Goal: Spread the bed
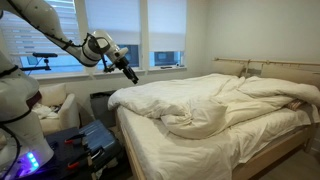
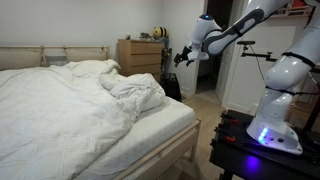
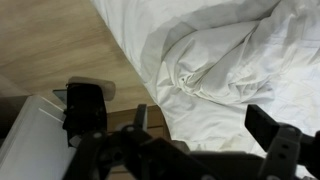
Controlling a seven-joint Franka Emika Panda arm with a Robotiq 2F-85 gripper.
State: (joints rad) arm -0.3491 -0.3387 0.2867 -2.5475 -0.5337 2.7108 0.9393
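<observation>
Below and beyond the fingers (image 1: 130, 72), in an exterior view, the bed (image 1: 285, 152) stretches away, its duvet (image 1: 215, 100) heaped in a bulky, crumpled mound and a strip of bare sheet (image 1: 160, 150) left showing along the near side. The fingers hang in the air off the bed's corner, touching nothing.

In an exterior view from across the room, the fingers (image 2: 183, 55) hover above and just off the foot corner of the bed (image 2: 188, 140), to the right of a wooden dresser (image 2: 140, 55). The duvet (image 2: 70, 100) lies bunched beneath and well away from them.

Down through the wrist view, the two fingers (image 3: 85, 105) stand wide apart, released, with nothing between them (only wooden floor (image 3: 50, 40) and folded duvet (image 3: 220, 50) lie beneath).

The step in hand looks like the approach, with no cloth yet taken. The next move calls for lowering onto a raised fold at the duvet's nearest edge, closing on enough fabric to hold, then drawing it out toward the uncovered sheet.
</observation>
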